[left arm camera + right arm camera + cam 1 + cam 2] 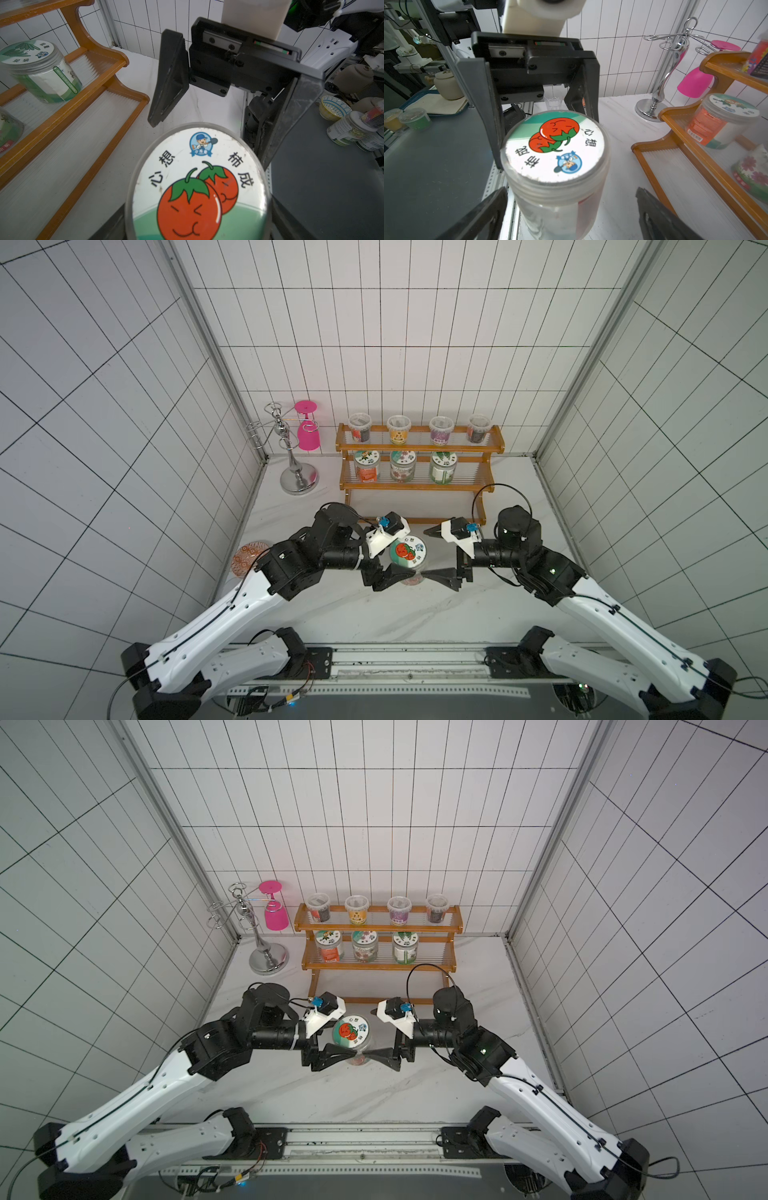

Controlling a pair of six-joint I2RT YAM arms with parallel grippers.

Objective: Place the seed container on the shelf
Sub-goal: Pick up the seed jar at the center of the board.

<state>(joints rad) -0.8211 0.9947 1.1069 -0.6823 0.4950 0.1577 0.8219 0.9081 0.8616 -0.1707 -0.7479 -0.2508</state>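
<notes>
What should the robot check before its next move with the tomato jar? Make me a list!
1. Grip: ok, the left gripper clamps the seed container on both sides.
2. Helper hand: ok, the right gripper is open, one finger each side of the seed container, gaps showing.
3. Closed: ok, the lid is on.
4. Room: ok, the shelf has a bottom tier that is bare where seen, and the middle tier is free past the green jar.
5. Lifted clear of the table: ok, the jar is held well above it.
</notes>
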